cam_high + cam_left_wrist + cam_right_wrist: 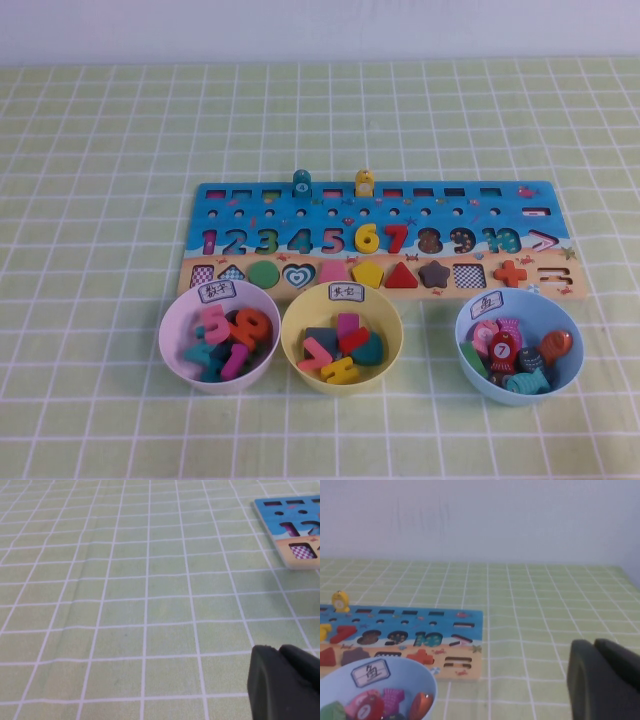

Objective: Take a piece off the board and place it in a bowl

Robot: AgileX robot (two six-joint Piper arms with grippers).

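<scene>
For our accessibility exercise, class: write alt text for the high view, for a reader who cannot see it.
A red piece marked 7 lies in a light blue bowl on a green checked cloth, right of a yellow bowl and a pink bowl. Behind them lies a blue board with two pegs standing. Neither the left gripper nor the right gripper shows.

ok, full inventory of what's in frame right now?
board: 1, blue, table centre
teal peg: 1, upright, board's far edge
yellow peg: 1, upright, board's far edge
lilac-pink bowl: 1, near left, holds numbers
yellow bowl: 1, near middle, holds shapes
light blue bowl: 1, near right, holds fish pegs
red piece marked 7: 1, inside light blue bowl
left gripper: dark, seen only in left wrist view
right gripper: dark, seen only in right wrist view
</scene>
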